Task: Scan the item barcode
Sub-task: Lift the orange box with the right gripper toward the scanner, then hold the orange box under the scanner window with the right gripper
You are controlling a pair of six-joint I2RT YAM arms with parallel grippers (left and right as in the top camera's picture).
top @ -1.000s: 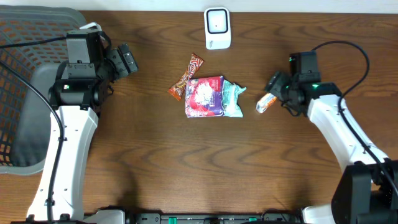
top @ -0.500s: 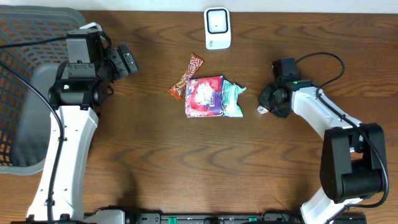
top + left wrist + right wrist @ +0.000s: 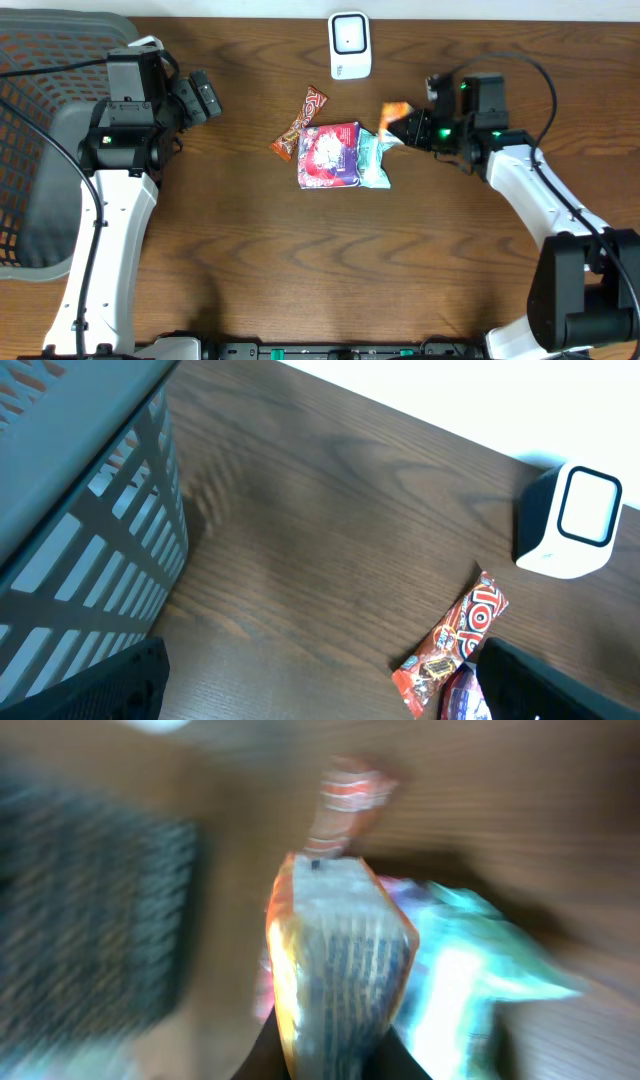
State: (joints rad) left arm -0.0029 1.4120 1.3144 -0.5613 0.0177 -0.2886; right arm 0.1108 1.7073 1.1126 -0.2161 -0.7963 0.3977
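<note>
right end effector (image 3: 407,124) has pinched and lifted the orange packet (image 3: 396,110); left end effector (image 3: 206,97) spread.

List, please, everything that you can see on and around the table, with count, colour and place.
scanner: 1, white, far edge, centre
candy bar: 1, red and orange, middle, left of the red packet
red packet: 1, red and purple, middle
teal packet: 1, teal, touching the red packet's right side
orange packet: 1, orange, held near the teal packet
basket: 1, grey, left end
table: 1, brown wood
left gripper: 1, black, open, near the basket
right gripper: 1, black, shut on the orange packet
</note>
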